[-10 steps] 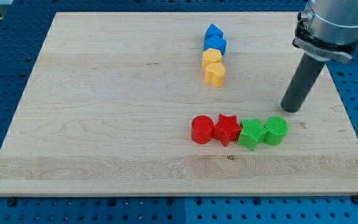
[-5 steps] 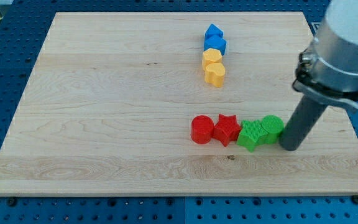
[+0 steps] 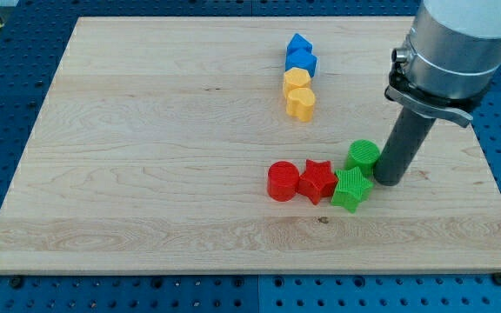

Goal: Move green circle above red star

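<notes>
The green circle (image 3: 363,155) stands right of the board's middle, just up and right of the green star (image 3: 350,189), touching it. The red star (image 3: 317,181) lies left of the green star, with the red circle (image 3: 283,182) at its left; these three form a row. My tip (image 3: 387,180) is on the board right beside the green circle's right side, touching or nearly touching it. The rod rises up to the arm at the view's top right.
A column of four blocks stands near the board's top middle: two blue blocks (image 3: 299,45) (image 3: 302,62) above two yellow blocks (image 3: 297,79) (image 3: 301,103). The wooden board (image 3: 146,156) lies on a blue pegboard table.
My tip swung down around the green circle's right side, then moved up and left, pushing the green circle from the row's right end to up and right of the green star.
</notes>
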Robot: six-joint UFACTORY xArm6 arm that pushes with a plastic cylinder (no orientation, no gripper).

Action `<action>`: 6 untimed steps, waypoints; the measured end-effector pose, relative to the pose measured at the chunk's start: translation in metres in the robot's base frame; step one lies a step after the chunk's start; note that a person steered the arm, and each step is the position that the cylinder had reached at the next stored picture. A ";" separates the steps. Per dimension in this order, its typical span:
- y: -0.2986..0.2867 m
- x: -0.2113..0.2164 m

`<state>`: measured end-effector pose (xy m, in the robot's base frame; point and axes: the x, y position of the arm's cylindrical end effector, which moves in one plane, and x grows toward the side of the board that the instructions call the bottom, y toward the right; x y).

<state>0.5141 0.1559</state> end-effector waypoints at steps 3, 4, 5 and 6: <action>-0.013 -0.025; -0.022 -0.039; -0.014 -0.048; -0.037 -0.051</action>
<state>0.4633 0.1185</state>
